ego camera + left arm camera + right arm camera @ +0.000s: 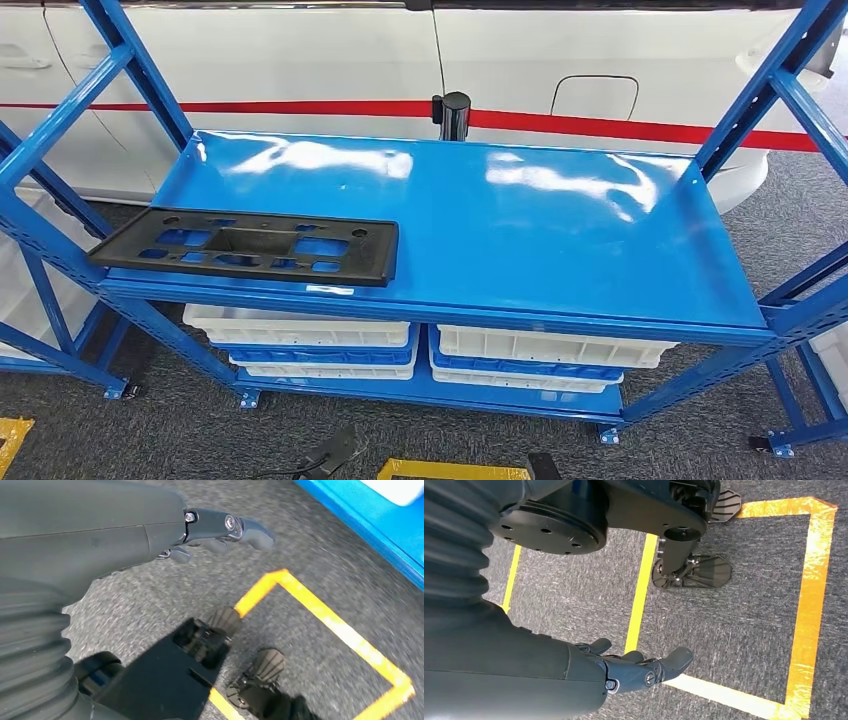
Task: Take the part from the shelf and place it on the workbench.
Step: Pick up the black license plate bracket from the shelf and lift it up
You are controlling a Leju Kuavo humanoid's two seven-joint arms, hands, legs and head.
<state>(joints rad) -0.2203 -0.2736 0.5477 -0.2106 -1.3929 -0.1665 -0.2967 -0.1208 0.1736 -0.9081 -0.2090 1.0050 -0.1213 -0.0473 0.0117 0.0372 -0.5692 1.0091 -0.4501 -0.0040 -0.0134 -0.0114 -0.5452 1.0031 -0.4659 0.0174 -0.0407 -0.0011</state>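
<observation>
Yellow floor tape [452,468] fronts shelf [560,240] bearing black part [250,246] at left.

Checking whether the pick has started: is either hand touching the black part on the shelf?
Apart. Head view shows the black part lying alone on the blue shelf; the wrist views show left hand and right hand over floor.

glossy blue metal shelf [560,230], matt black plastic part [250,245], rough grey carpet floor [744,625]

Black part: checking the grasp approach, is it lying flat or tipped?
Flat: the black part lies face-down on the blue shelf, near its front-left corner.
</observation>
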